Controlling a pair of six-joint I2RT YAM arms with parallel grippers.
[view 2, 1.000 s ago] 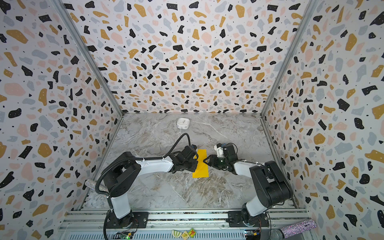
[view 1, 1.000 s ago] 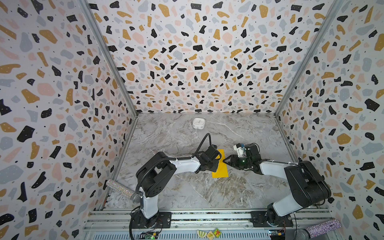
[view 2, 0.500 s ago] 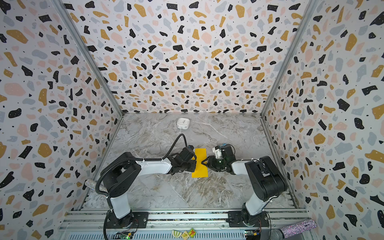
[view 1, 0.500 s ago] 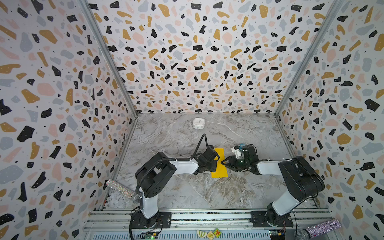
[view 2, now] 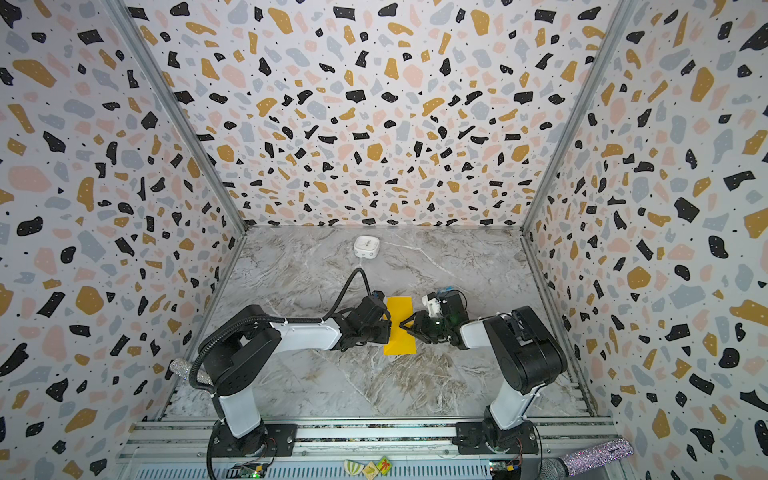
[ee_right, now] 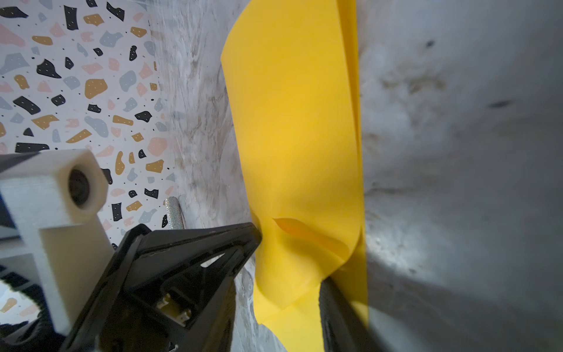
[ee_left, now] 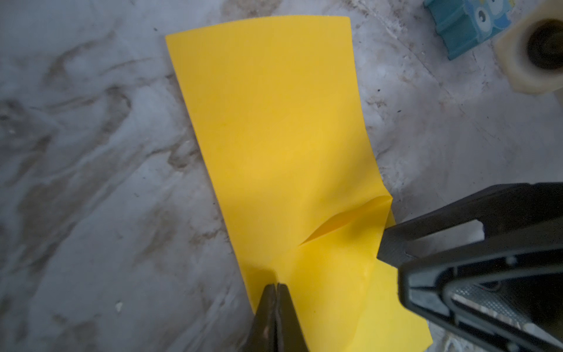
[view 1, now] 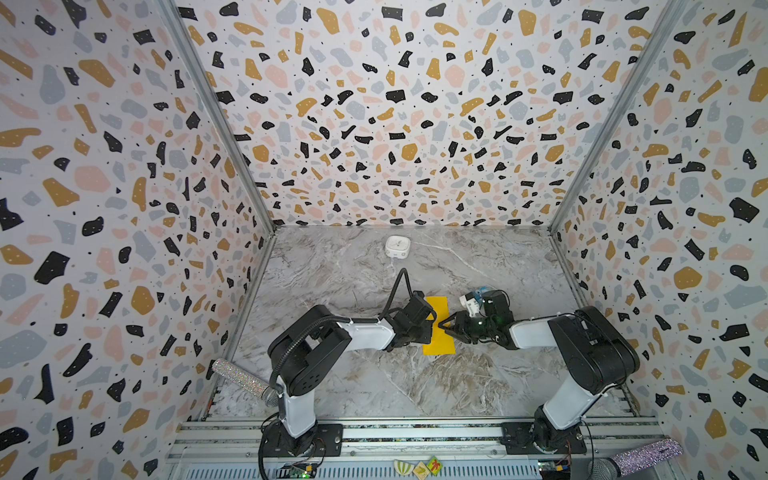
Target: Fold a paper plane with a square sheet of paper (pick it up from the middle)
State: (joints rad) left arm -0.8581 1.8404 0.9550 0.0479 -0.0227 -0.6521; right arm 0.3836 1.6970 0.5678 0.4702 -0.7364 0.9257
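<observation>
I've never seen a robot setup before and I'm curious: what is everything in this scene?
sheet of paper: one, yellow, folded double, mid-table
rounded box: one, white, back of the table
cube with eyes: one, blue, right of the paper
glittery cylinders: two, silvery, front left and front right
small tiles: three, multicoloured, front rail
table: one, grey marble
walls: three, speckled terrazzo
arms: two, black and white, left and right
left gripper: one, black, shut on the paper's edge
right gripper: one, black, jaws apart at the opposite edge
</observation>
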